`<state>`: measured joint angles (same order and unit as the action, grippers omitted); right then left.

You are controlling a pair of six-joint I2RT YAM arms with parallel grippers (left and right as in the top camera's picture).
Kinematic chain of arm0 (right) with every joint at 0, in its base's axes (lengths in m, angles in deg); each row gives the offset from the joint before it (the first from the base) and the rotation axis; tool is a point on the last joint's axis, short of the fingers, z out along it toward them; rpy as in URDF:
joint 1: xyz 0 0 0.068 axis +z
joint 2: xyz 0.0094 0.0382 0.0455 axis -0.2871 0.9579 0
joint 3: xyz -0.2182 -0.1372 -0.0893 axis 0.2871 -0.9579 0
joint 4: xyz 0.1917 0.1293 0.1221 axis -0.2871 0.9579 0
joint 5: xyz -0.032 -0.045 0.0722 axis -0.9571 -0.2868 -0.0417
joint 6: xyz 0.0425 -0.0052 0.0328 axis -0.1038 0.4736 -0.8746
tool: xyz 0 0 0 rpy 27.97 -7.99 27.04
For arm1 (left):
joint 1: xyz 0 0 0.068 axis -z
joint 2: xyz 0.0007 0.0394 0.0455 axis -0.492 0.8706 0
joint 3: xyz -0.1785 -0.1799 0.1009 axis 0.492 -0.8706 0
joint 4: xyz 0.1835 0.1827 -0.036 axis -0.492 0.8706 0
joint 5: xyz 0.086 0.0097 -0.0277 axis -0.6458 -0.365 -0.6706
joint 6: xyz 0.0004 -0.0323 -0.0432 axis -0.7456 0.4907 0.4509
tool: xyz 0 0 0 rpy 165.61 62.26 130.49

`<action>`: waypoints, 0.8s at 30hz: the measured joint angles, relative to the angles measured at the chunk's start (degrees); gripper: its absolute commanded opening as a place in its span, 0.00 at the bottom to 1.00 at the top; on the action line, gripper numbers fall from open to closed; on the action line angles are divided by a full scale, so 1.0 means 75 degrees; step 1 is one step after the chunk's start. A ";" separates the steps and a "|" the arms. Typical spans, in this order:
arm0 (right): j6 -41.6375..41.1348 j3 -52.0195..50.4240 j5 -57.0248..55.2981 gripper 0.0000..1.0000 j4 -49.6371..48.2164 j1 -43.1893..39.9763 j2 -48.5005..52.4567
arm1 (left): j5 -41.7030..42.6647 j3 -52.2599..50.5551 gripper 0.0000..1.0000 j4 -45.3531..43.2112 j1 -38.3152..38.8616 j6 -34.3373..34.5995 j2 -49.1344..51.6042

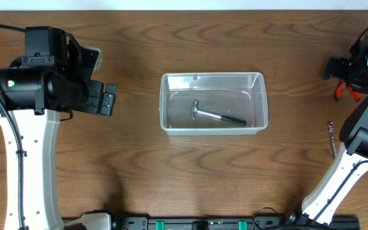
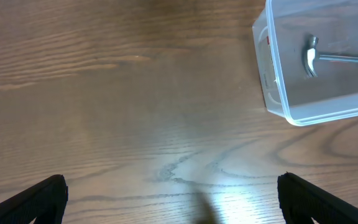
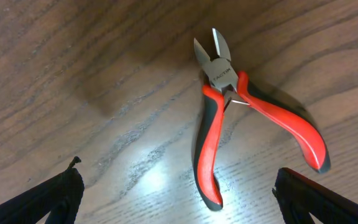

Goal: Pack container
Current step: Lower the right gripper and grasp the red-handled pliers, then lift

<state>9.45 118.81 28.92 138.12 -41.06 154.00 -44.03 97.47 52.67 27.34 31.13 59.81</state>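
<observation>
Clear rectangular plastic container (image 1: pixel 212 75) sits mid-table on the brown wood-grain table (image 1: pixel 107 166). A small steel-headed hammer with dark handle (image 1: pixel 217 116) lies inside it, head toward 9 o'clock.

Right gripper (image 3: pixel 178 182): claw spread fully wide, holding nothing, hovering over the red-and-black-handled side cutters (image 3: pixel 221 78). These lie flat far out at 3 o'clock from the container, well apart from it.

Left gripper (image 2: pixel 171 186): claw also wide and empty, at 9 o'clock from the container, over bare wood.

Risks, as I judge them:
- The cutter handles are splayed. Closing on one handle alone could let the tool swing on its pivot or slip out.
- The tool lies skewed to the claw, nose toward 12 o'clock. A pinch across both handles may squeeze them together and shift the grip.
- The carry to the container is long. A loose hold could drop the cutters short of it or onto the rim.
- The light container may slide if knocked.

Writing:
- Stamped lettering on the cutter joint, too small to read.
- Small red mark on the container wall, illegible.
</observation>
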 measured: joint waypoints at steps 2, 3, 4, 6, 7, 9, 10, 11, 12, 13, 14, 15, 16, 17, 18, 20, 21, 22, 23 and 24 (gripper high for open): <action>0.0003 0.0000 0.0000 0.99 -0.0038 0.0000 0.0041 | 0.0000 0.0000 0.98 0.0000 0.0000 0.0000 0.0000; 0.0003 0.0000 0.0000 0.99 -0.0041 0.0000 0.0052 | 0.0000 0.0000 0.98 0.0000 0.0000 0.0000 0.0000; 0.0003 0.0000 0.0000 0.99 -0.0041 0.0000 0.0052 | 0.0000 0.0000 0.98 0.0000 0.0000 0.0000 0.0000; 0.0003 0.0000 0.0000 0.99 -0.0044 0.0000 0.0052 | 0.0000 0.0000 0.98 0.0000 0.0000 0.0000 0.0000; 0.0003 0.0000 0.0000 0.99 -0.0047 0.0000 0.0052 | 0.0000 0.0000 0.98 0.0000 0.0000 0.0000 0.0000; 0.0003 0.0000 0.0000 0.99 -0.0041 0.0000 0.0055 | 0.0000 0.0000 0.98 0.0000 0.0000 0.0000 0.0000; 0.0003 0.0000 0.0003 0.99 -0.0032 0.0000 0.0067 | 0.0000 0.0000 0.98 0.0000 0.0000 0.0000 0.0000; 0.0003 0.0000 0.0003 0.99 -0.0023 0.0000 0.0073 | 0.0003 0.0000 0.98 0.0000 0.0000 0.0000 0.0000; 0.0006 0.0000 0.0003 0.99 -0.0015 0.0000 0.0093 | 0.0000 0.0000 0.98 0.0000 0.0000 0.0000 0.0000; 0.0006 0.0000 0.0006 0.99 -0.0009 0.0000 0.0137 | 0.0000 0.0000 0.98 0.0000 0.0000 0.0000 0.0000; 0.0006 0.0000 0.0009 0.99 -0.0009 0.0000 0.0172 | 0.0000 0.0000 0.98 0.0000 0.0000 0.0000 0.0000; 0.0006 0.0000 0.0006 0.99 -0.0009 0.0000 0.0233 | 0.0000 0.0000 0.98 0.0000 0.0000 0.0000 0.0000; 0.0006 0.0000 0.0009 0.99 -0.0009 0.0000 0.0297 | 0.0000 0.0000 0.98 0.0000 0.0000 0.0000 0.0000; 0.0006 0.0000 0.0009 0.99 -0.0009 0.0000 0.0358 | 0.0003 0.0000 0.98 0.0000 0.0000 0.0000 0.0000; 0.0006 0.0000 0.0015 0.99 -0.0009 0.0000 0.0423 | 0.0000 0.0000 0.98 0.0000 0.0000 0.0000 0.0000; 0.0009 0.0000 0.0026 0.99 -0.0006 0.0000 0.0522 | 0.0000 0.0000 0.98 0.0000 0.0000 0.0000 0.0000; 0.0015 0.0003 0.0006 0.99 -0.0006 0.0003 0.0542 | 0.0000 0.0000 0.98 0.0000 0.0000 0.0000 0.0000; 0.0026 0.0006 0.0015 0.99 -0.0026 0.0003 0.0542 | 0.0000 0.0000 0.98 0.0000 0.0000 0.0000 0.0000; 0.0026 0.0006 0.0003 0.99 -0.0041 0.0003 0.0542 | 0.0000 0.0000 0.98 0.0000 0.0000 0.0000 0.0000; 0.0029 0.0006 0.0000 0.99 -0.0047 0.0003 0.0542 | 0.0000 0.0000 0.98 0.0000 0.0000 0.0000 0.0000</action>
<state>9.67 118.85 28.92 137.77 -41.04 158.07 -44.03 97.47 52.67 27.34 31.13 59.81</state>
